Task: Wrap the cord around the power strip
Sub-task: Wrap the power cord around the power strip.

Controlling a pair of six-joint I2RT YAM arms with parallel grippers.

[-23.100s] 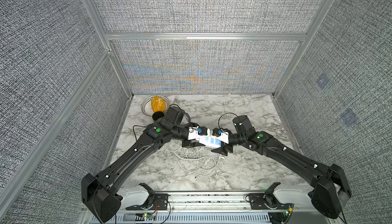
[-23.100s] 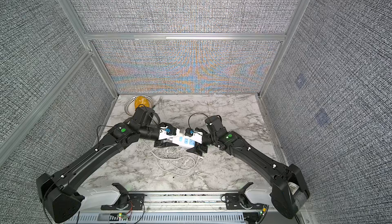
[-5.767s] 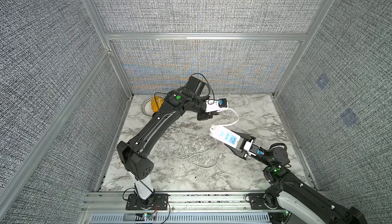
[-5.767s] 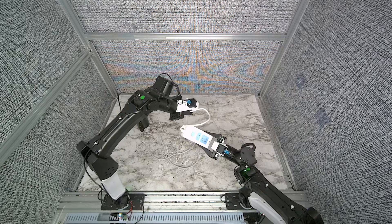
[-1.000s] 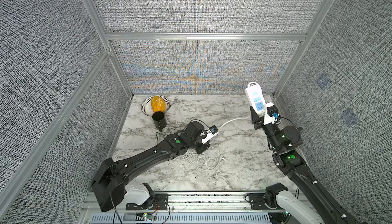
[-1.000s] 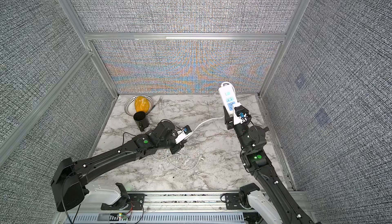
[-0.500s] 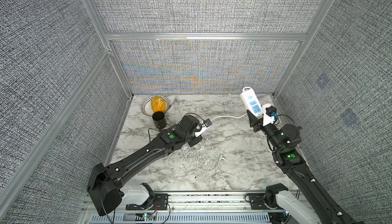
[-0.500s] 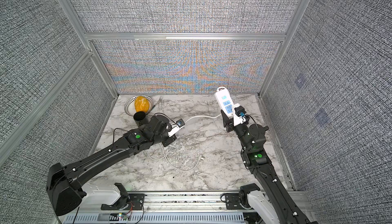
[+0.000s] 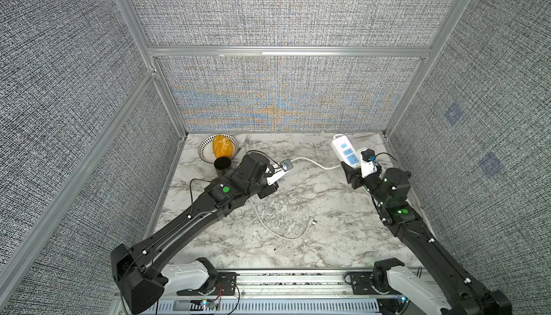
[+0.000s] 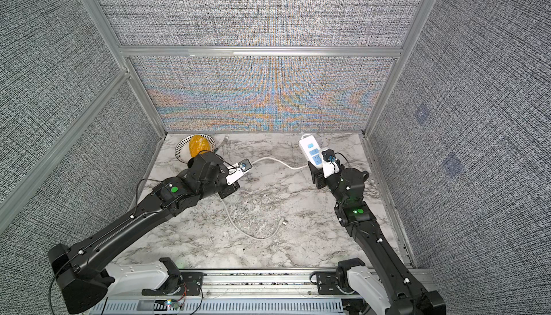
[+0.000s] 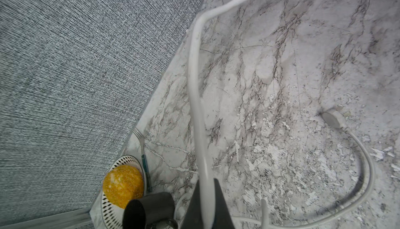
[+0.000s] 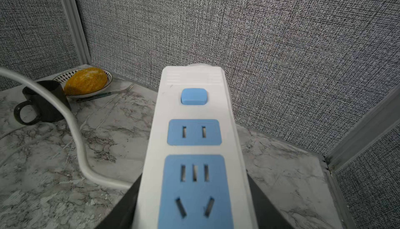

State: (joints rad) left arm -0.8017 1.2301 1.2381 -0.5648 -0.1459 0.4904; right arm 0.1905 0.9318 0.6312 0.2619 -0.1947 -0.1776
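Right claw (image 9: 352, 171) grasps the power strip (image 9: 343, 149) by its near end in both top views. It is lifted off the worktop (image 9: 298, 257), tilted, sockets up, at the far right by the back wall (image 9: 283, 96). From beside that claw the cord (image 9: 313, 163) sags across to the left claw (image 9: 269, 190). Past the left claw it lies on the worktop, loops toward the near edge and ends at the plug (image 9: 313, 222), loose mid-worktop. Bowl (image 9: 204, 149) with a yellow fruit (image 9: 221, 149) and a black mug (image 9: 222, 164) sit in the far left corner, well apart from the power strip.

Left wrist view: I read the left claw (image 11: 205, 215) as clenched on the cord (image 11: 194, 82), which comes out between the two dark fingers (image 11: 224, 212) and bends away. Plug (image 11: 333, 118) lies flat on the marble. Fork (image 11: 142, 147) lies just beside the bowl (image 11: 127, 158).

Right wrist view: the right claw's fingers (image 12: 127, 202) press both long sides of the power strip (image 12: 194, 143). The blue button (image 12: 194, 96) sits at the far end, two socket panels (image 12: 194, 132) nearer. Cord (image 12: 75, 134) arcs down past the mug (image 12: 45, 104) and goes out of sight behind the power strip; how it joins there I cannot tell.
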